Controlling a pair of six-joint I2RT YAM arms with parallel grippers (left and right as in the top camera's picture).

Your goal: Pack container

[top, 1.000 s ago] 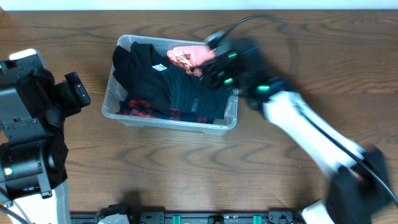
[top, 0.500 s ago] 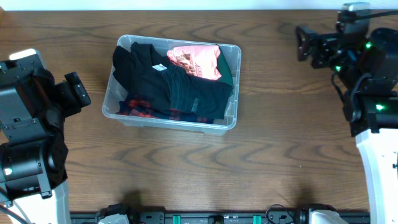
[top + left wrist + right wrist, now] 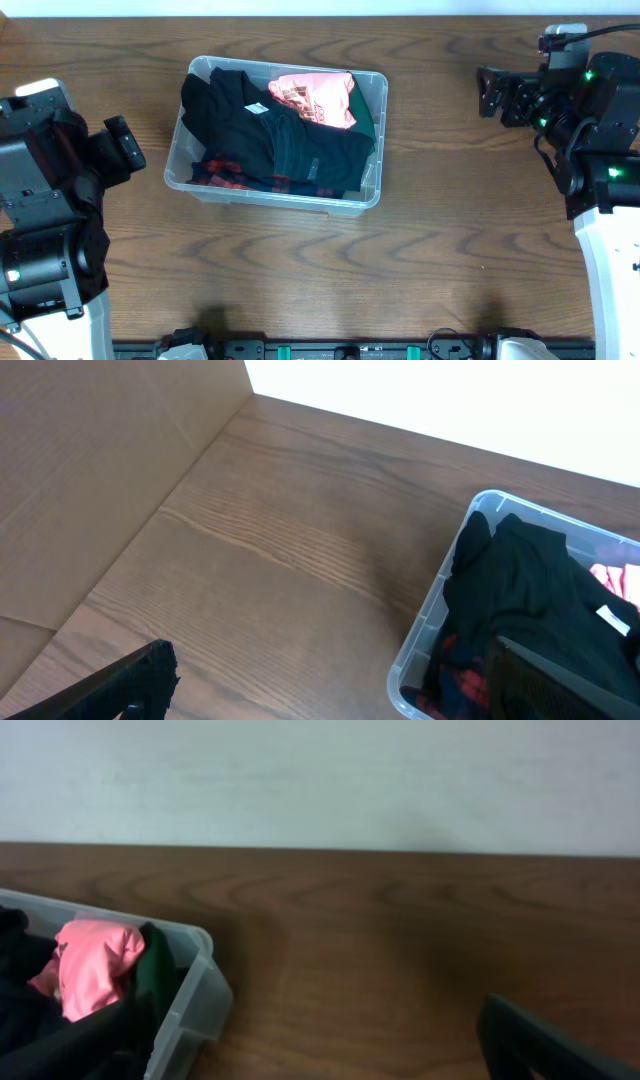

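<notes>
The clear plastic container (image 3: 272, 199) stands left of the table's middle. It holds black garments (image 3: 250, 125), a pink garment (image 3: 318, 97) at its far right corner, red plaid cloth (image 3: 225, 175) and a dark green piece (image 3: 366, 110). My left gripper (image 3: 125, 145) is open and empty, left of the container. My right gripper (image 3: 495, 93) is open and empty at the far right, well away from it. The container's corner shows in the left wrist view (image 3: 420, 650) and in the right wrist view (image 3: 195, 990), with the pink garment (image 3: 90, 965) inside.
The table (image 3: 420, 250) is dark brown wood. A cardboard wall (image 3: 90, 480) stands at the table's left side. A pale wall (image 3: 320, 780) runs behind the far edge. Both arm bases stand at the near left and right.
My right arm has pulled out of the container's far right corner and swung to the far right of the table. The pink garment stays in the container. The left arm has not moved.
</notes>
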